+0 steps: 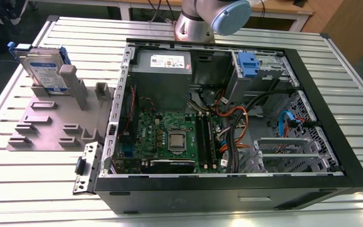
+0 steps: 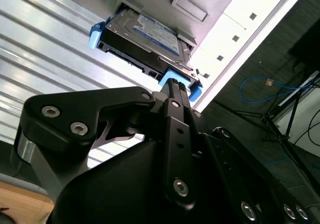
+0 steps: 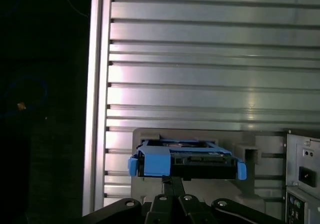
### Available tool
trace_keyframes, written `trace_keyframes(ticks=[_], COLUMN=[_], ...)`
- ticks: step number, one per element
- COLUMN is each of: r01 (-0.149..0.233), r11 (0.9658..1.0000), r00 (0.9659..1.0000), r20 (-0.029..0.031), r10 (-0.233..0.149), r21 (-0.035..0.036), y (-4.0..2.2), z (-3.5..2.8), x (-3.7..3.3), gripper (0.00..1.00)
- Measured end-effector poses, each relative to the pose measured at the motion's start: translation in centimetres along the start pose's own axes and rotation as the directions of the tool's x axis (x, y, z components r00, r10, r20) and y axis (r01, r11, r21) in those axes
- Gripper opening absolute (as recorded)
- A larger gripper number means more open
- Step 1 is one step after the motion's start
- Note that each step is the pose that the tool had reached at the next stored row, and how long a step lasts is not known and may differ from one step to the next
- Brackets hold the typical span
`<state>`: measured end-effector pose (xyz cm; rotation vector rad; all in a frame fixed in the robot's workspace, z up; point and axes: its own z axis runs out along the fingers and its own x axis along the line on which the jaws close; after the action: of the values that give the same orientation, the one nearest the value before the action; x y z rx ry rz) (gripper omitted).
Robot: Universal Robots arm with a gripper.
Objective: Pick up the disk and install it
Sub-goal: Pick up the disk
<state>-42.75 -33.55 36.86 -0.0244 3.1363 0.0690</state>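
One gripper (image 3: 172, 183) on your arm. In both wrist views its jaws look pressed together w/ nothing between them, so it's closed and empty. In the second wrist view the black tip lines up w/ the blue tab on the disk (image 2: 150, 32), but there's open space between them and no contact.

The disk (image 3: 200, 160) sits straight ahead of the gripper in the first wrist view. You see it edge-on, w/ its blue rails (image 3: 156, 161) wrapped round the ends. It's slotted into the grey holder (image 3: 250, 151).

In the exterior view the disk (image 1: 43, 71) stands upright on its edge at the far corner of the grey holder (image 1: 49, 118), on the exterior view's left. Its white-and-blue label faces the camera. It's outside the PC case (image 1: 232, 194), w/ most of the holder between the two.

The holder and case both rest on the ribbed metal table (image 1: 36, 189). The case lies on its side w/ the panel off. Inside it:
- The power supply (image 1: 162, 71) is at the far end, w/ the green board (image 1: 168, 137) just beside it on the near side.
- A drive bay (image 1: 266, 71) at the far corner on the exterior view's right already holds a blue carrier (image 1: 247, 64).

A section of the arm (image 1: 213, 19) shows behind the case, at the far edge of the table.
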Motion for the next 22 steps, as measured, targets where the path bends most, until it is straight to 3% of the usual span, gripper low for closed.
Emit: trace_keyframes(ticks=[7, 22], r01=[0.033, 0.043], r11=[0.9994, 0.9991], r00=[0.9994, 0.9991], r20=[-0.0015, -0.0019], r10=[-0.033, -0.043], r21=[-0.0002, -0.0003], y=[0.00, 0.00], z=[0.00, 0.00], x=[0.00, 0.00], gripper=[0.11, 0.11])
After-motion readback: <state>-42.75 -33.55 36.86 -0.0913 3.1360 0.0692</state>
